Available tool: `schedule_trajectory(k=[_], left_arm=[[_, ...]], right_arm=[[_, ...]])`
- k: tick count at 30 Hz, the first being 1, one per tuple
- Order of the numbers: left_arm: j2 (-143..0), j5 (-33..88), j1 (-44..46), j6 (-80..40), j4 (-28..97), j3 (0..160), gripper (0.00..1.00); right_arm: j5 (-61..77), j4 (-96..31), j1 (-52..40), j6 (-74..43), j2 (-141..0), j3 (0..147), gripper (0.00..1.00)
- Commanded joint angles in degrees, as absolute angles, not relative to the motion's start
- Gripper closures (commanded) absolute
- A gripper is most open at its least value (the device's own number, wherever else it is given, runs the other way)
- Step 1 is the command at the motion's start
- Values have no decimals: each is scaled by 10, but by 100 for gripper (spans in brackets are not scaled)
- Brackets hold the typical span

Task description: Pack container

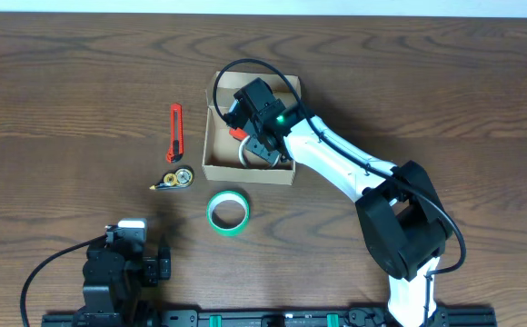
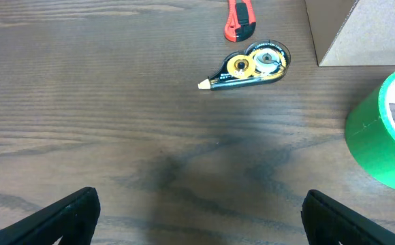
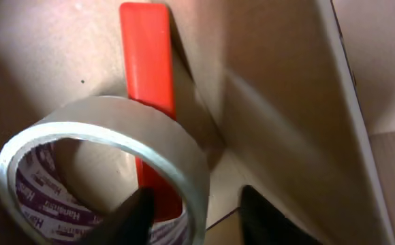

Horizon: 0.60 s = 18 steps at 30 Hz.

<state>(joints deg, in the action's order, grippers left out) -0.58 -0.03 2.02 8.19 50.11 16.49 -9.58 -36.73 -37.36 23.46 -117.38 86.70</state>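
I count one container [image 1: 245, 173], a tan cardboard box sitting mid-worktop [image 1: 64, 100]. There are two tape rolls, one cutter, one correction-tape dispenser and one flat red strip.

The pale tape roll [image 3: 109, 136] has purple print inside its core. It lies roughly flat inside the box, close to a corner, with the red strip [image 3: 146, 68] on the box floor under it. My right claw [image 3: 196, 221] is down in there too, jaws partly apart and astride the roll's rim, with a gap showing on one side.

The glossy green tape roll [image 1: 228, 212] lies flat just in front of the box, not touching it. The red cutter [image 1: 175, 133] and the dispenser [image 1: 174, 178] lie to the box's left.

My left claw [image 2: 204, 224] is spread wide over bare wood grain near the front edge, with free room around it.
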Motion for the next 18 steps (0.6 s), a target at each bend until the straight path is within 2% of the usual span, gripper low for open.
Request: schedule_trajectory(k=[1,9,18], left_arm=[[-3,-6,18,92,525,159,5],[-3,-6,18,92,525,159,5],[-3,-6,18,92,525,159,5]], right_arm=[[-112,-369,-376,234,-1179,880,51],[-126,-366,-377,202,-1153,880,49],[-117,-372,-401,160,-1053,881,49]])
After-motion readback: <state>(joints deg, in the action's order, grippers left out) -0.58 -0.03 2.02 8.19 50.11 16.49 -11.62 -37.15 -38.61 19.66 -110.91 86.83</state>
